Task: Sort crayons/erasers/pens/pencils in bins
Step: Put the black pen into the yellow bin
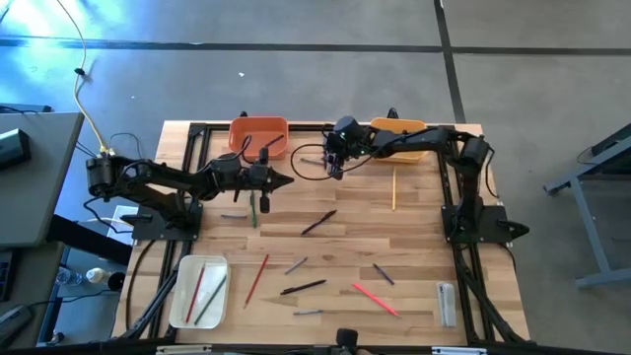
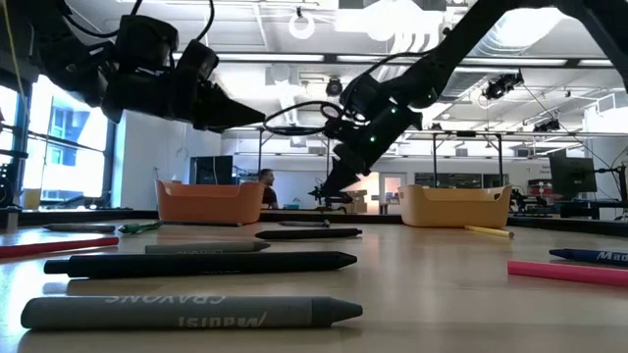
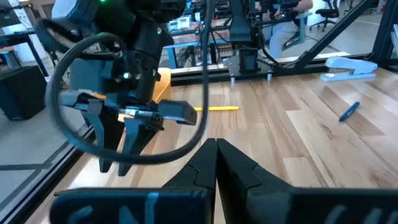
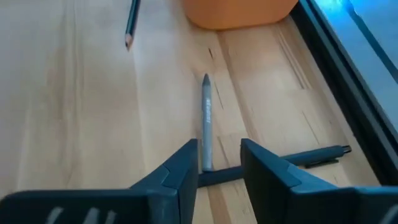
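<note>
Grey crayon near, loose on bench. White bin holds two pencils; many left. Right tool spread over crayon; left tool pressed together.

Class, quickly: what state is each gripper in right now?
Left gripper: shut, holding nothing, above the table.
Right gripper: open, fingers straddling a grey crayon, not gripping it.

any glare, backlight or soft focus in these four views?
High view: blue-white glare on the floor at top left. Low view: bright ceiling lights leave both arms as silhouettes; nearest grey crayon is soft. Right wrist view: sharp on the grey crayon; blue glare in one corner.
</note>
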